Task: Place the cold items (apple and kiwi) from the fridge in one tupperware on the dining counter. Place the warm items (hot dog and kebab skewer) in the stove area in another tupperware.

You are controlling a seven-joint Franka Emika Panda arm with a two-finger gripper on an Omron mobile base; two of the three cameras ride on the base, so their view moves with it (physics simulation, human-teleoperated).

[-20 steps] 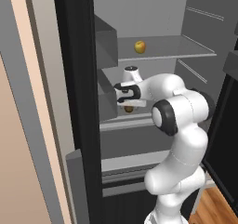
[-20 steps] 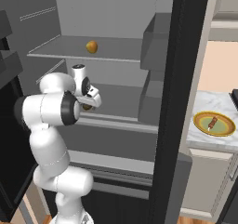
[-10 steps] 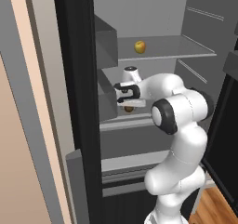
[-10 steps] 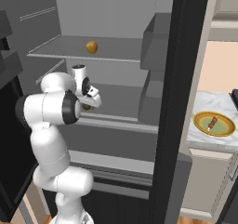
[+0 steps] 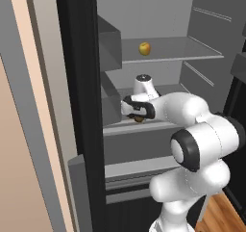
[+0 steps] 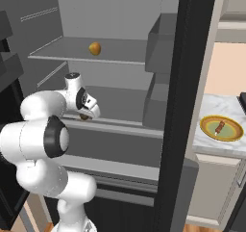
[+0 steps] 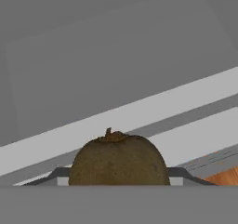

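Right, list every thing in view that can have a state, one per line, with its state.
Black-framed fridge: door open, grey shelves exposed.
Fuzzy brown kiwi: over the middle shelf's front edge, between the gripper's fingers.
Yellow-red apple: resting untouched on the upper shelf.
Two-finger gripper: closed around the kiwi, carrying it out.
Kebab skewer: lying on a yellow plate on the marble counter.

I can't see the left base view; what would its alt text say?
A white robot arm reaches into an open fridge, its hand closed around a brown kiwi at the front of the middle shelf. An apple sits on the shelf above.
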